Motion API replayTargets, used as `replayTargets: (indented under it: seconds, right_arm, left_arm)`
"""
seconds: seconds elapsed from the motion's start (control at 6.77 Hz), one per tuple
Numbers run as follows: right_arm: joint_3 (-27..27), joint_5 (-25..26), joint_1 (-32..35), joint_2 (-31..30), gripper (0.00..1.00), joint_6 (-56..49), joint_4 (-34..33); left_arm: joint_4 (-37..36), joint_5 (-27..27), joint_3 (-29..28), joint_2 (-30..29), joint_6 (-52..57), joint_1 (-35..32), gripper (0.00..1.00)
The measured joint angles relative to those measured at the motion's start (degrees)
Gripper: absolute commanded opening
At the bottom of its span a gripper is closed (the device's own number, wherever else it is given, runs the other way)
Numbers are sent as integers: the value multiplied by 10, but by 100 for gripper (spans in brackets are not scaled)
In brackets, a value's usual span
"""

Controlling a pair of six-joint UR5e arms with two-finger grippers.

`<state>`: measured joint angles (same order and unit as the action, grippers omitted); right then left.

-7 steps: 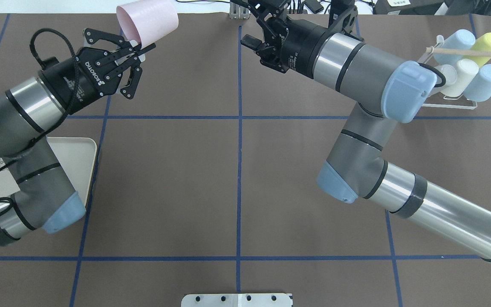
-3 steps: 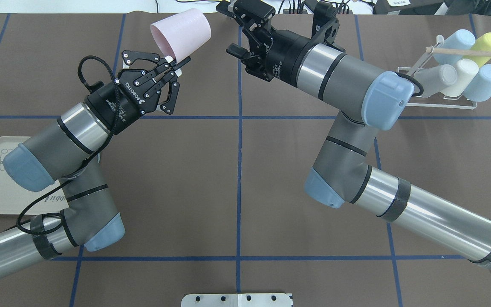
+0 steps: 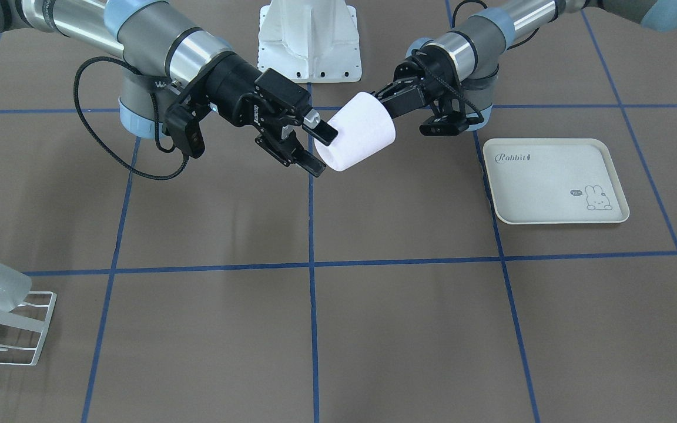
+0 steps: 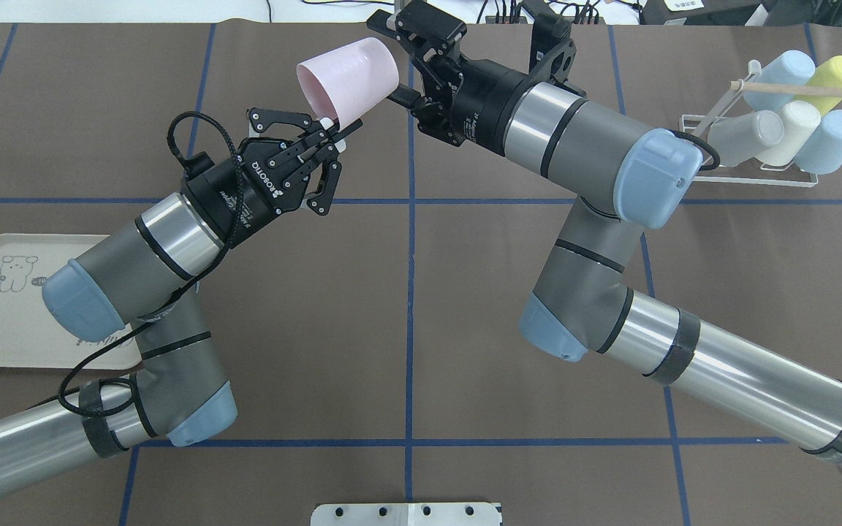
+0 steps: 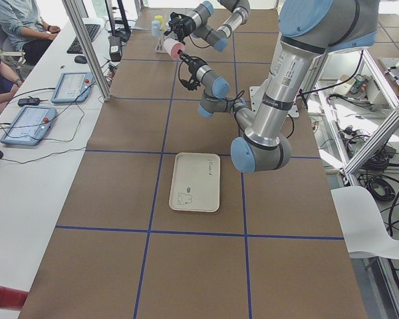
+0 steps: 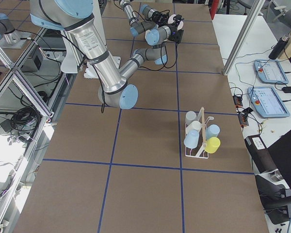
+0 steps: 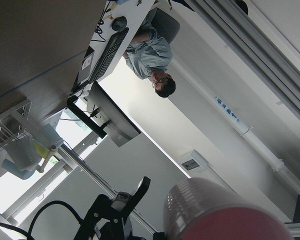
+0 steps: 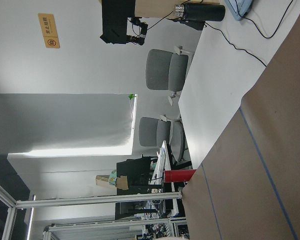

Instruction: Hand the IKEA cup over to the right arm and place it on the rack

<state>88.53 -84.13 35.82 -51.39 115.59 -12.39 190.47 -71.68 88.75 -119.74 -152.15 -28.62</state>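
Giver: left gripper (image 4: 331, 126) pinches the pink cup (image 4: 349, 77) by its rim, presenting the base.
Receiver: right gripper (image 4: 397, 61), jaws spread astride that base, apparently not yet clamped.

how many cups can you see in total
6. The pink cup is in the air, pinched by the left gripper. Five sit on the rack: two light blue cups, a yellow cup, a cream cup, a grey cup. None seem hidden.
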Motion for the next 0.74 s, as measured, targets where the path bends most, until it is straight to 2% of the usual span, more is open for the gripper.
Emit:
replayTargets:
  seconds: [0.44,0.59,0.74]
  right_arm:
    - [-3,6,-7,3,98,0,0]
    - [-4,6,-7,3,79,0,0]
    - [-4,5,-7,3,1,0,1]
  left_arm:
    - [-15,0,-3,-15,4,9,0]
    - [-16,0,-4,-16,5,10,0]
    - [-17,0,-4,-17,5,10,0]
